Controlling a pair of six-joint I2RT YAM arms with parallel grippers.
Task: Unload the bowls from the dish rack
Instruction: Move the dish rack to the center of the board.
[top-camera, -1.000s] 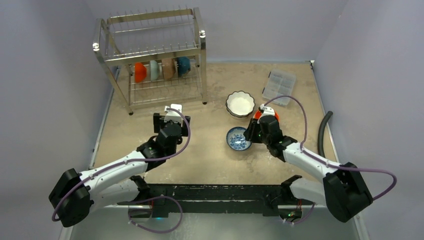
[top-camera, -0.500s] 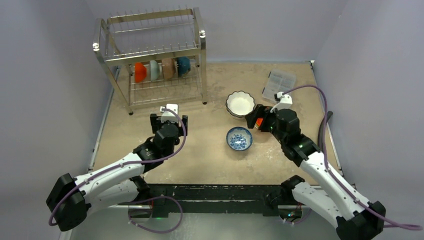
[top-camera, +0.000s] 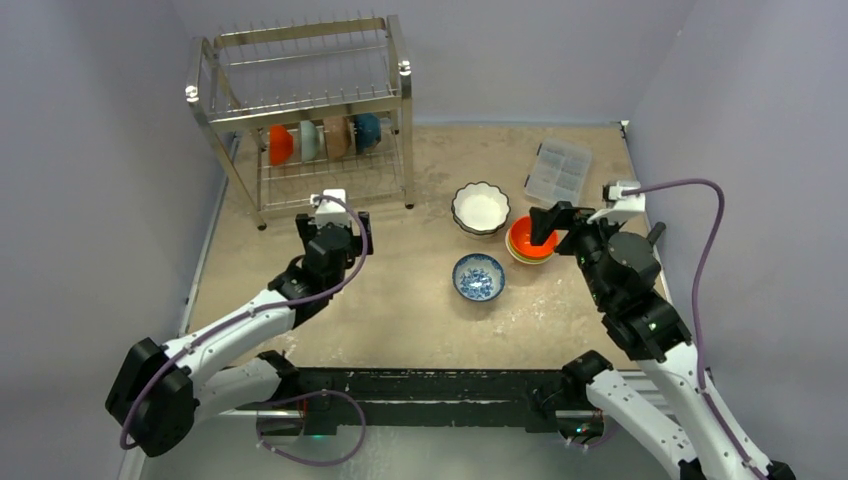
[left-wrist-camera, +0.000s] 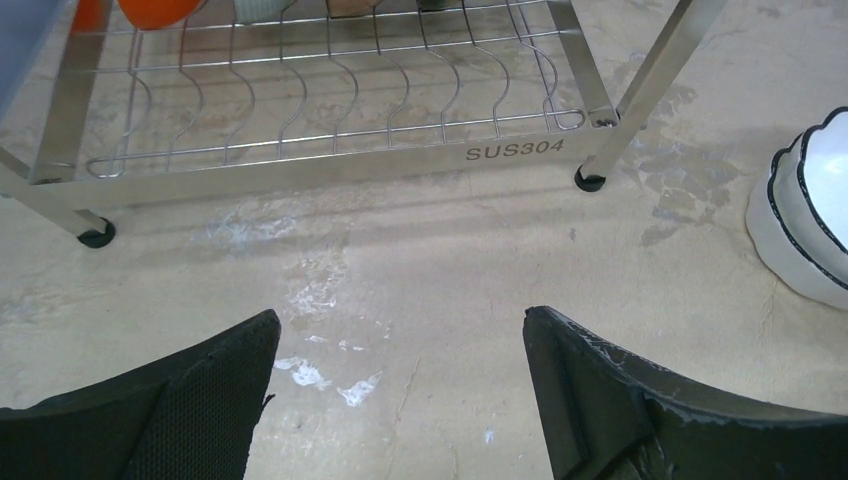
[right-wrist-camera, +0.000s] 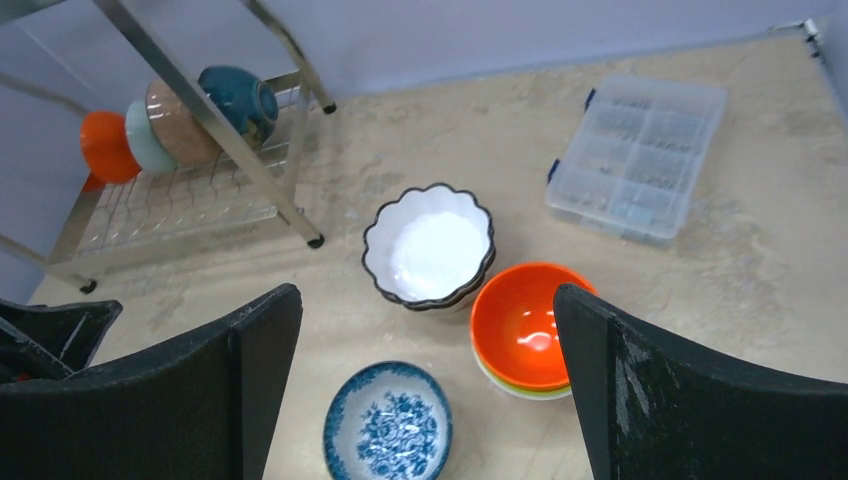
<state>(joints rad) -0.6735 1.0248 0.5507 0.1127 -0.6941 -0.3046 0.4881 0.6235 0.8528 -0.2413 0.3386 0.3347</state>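
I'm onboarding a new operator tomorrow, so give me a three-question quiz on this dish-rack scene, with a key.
1. True or false: the shiny steel wire dish rack holds four bowls on its lower tier.
2. The orange bowl on the table sits: A) nested in a yellow-green bowl; B) upside down, alone; C) between gripper fingers.
3. Fill in: the left gripper and right gripper both stand ___.
Key: 1 true; 2 A; 3 open.
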